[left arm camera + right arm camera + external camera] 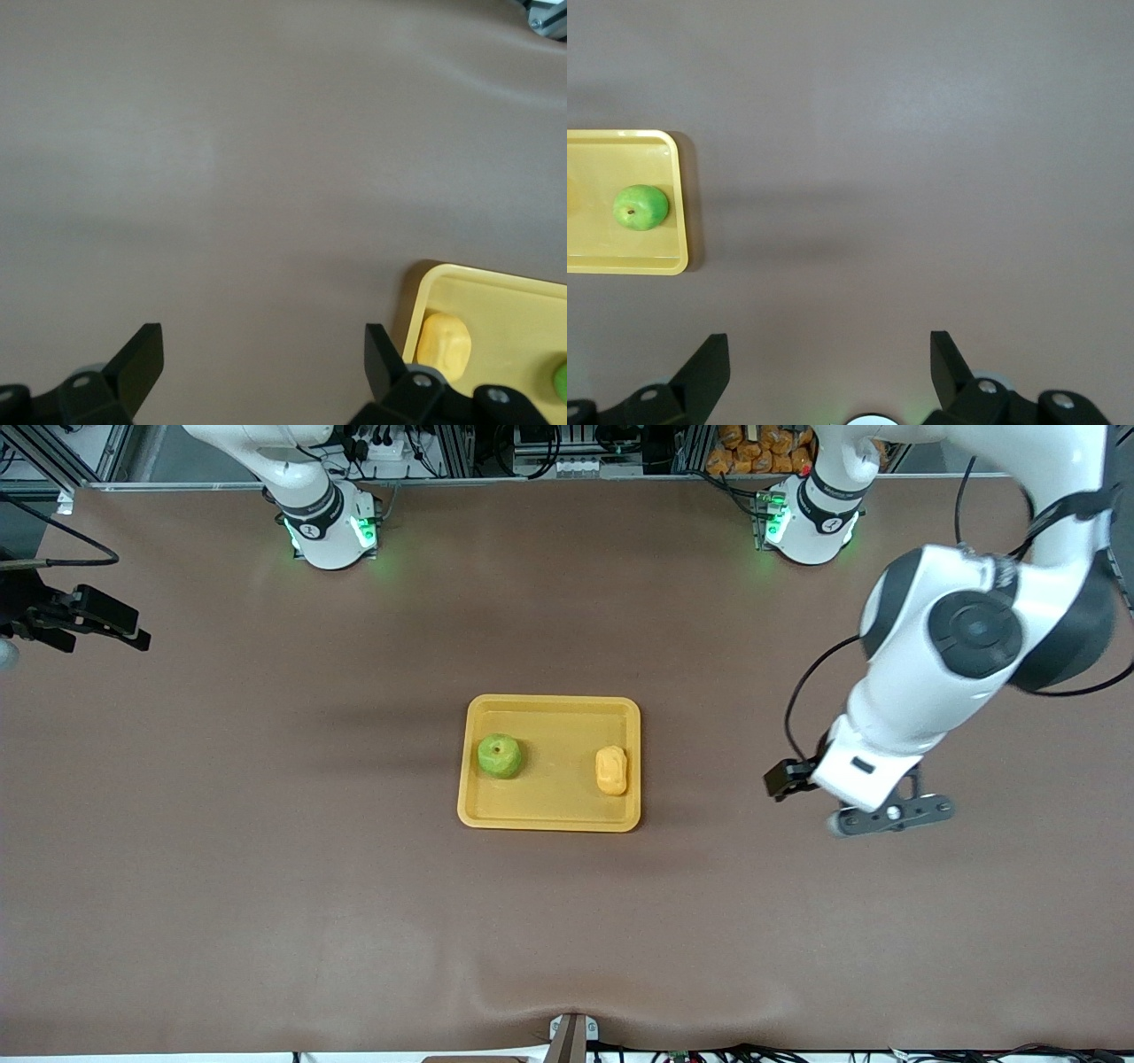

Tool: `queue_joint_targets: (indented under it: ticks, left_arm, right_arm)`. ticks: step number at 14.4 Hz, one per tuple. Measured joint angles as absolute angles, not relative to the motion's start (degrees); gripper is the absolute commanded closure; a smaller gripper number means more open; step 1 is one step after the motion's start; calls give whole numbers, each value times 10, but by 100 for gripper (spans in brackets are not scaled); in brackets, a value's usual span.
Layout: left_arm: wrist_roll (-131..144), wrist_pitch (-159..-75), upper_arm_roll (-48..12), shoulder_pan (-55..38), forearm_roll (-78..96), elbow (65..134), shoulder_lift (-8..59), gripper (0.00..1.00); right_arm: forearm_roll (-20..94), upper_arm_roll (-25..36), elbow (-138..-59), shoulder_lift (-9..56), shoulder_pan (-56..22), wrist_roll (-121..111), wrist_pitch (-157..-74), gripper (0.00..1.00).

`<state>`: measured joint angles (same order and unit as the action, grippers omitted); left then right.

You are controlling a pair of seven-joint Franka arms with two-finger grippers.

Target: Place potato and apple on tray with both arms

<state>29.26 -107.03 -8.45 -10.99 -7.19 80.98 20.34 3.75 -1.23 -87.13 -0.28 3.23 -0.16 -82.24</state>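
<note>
The yellow-orange tray lies at the middle of the brown table. On it the green apple rests toward the right arm's end. The oblong yellow-orange potato lies on it toward the left arm's end. My left gripper hangs open and empty over bare table beside the tray. Its wrist view shows the left gripper, the tray's corner, the potato and a sliver of apple. My right gripper is open over the table's right-arm end. From the right gripper, tray and apple lie well off.
The two arm bases stand along the table edge farthest from the front camera. The left arm's bulky elbow hangs over the table near its end. A small mount sits at the nearest edge.
</note>
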Motion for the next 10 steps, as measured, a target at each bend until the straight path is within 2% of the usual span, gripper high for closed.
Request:
queue_joint_targets:
  ticks: [10]
  left_arm:
    - [173,-1028,-85,-63,-118,811,140,0]
  right_arm:
    - [29,-9,-854,1,33,-1,-819,0]
